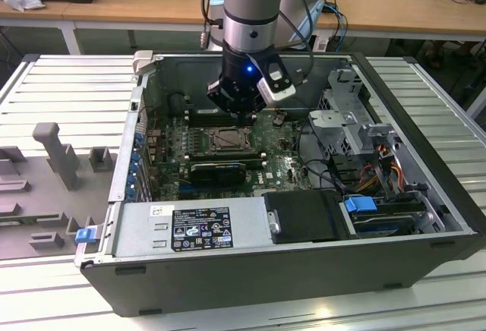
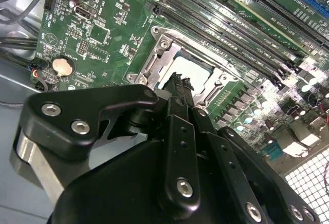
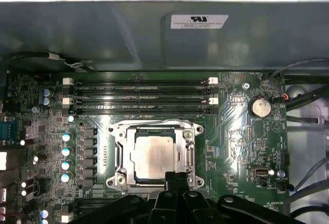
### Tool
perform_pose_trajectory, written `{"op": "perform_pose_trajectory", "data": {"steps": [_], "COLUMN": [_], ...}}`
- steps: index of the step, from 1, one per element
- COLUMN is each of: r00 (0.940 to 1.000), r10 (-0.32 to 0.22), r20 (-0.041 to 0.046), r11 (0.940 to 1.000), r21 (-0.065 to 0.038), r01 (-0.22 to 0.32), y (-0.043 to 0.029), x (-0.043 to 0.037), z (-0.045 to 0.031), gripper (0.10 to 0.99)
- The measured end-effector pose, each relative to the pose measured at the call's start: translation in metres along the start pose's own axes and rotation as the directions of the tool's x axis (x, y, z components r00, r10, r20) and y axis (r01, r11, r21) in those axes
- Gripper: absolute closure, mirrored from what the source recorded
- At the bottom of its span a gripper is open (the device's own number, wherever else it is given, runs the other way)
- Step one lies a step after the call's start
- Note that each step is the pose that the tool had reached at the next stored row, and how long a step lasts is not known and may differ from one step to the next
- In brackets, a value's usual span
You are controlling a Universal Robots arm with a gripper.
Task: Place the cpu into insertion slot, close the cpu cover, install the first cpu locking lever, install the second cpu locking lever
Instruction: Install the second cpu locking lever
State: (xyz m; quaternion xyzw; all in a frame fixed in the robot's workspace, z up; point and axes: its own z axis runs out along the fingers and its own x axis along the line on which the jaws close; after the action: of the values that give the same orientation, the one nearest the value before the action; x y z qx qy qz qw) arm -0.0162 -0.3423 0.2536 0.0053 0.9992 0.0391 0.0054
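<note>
cpu (image 3: 156, 153) sits in the insertion slot (image 3: 119, 158), cpu cover (image 3: 189, 154) down around it. Memory slots (image 3: 139, 94) run just beside the slot. In the exterior view, gripper (image 1: 241, 115) hangs over the slot inside the computer case (image 1: 304, 270); drive bays (image 1: 357, 118) at that view's right.

A ribbed metal table (image 1: 68, 88) carries the open computer case (image 1: 304, 259) lying on its side — and, towards the exterior view's left, a grey fixture plate (image 1: 30, 194) with upright blocks — while wooden desks (image 1: 152, 1) stand behind it.
</note>
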Motion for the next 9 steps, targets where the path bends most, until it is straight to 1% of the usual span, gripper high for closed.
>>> {"op": "perform_pose_trajectory", "data": {"steps": [6,9], "r00": [1.0000,1.0000], "r10": [0.000,0.000], "r20": [-0.0001,-0.0010], "r11": [1.0000,1.0000], "r21": [0.000,-0.001], "r01": [0.000,0.000], "y": [-0.0071,-0.0143], "x": [-0.0001,-0.0002], "z": [0.0003,0.0006], "gripper": [0.980,0.980]}}
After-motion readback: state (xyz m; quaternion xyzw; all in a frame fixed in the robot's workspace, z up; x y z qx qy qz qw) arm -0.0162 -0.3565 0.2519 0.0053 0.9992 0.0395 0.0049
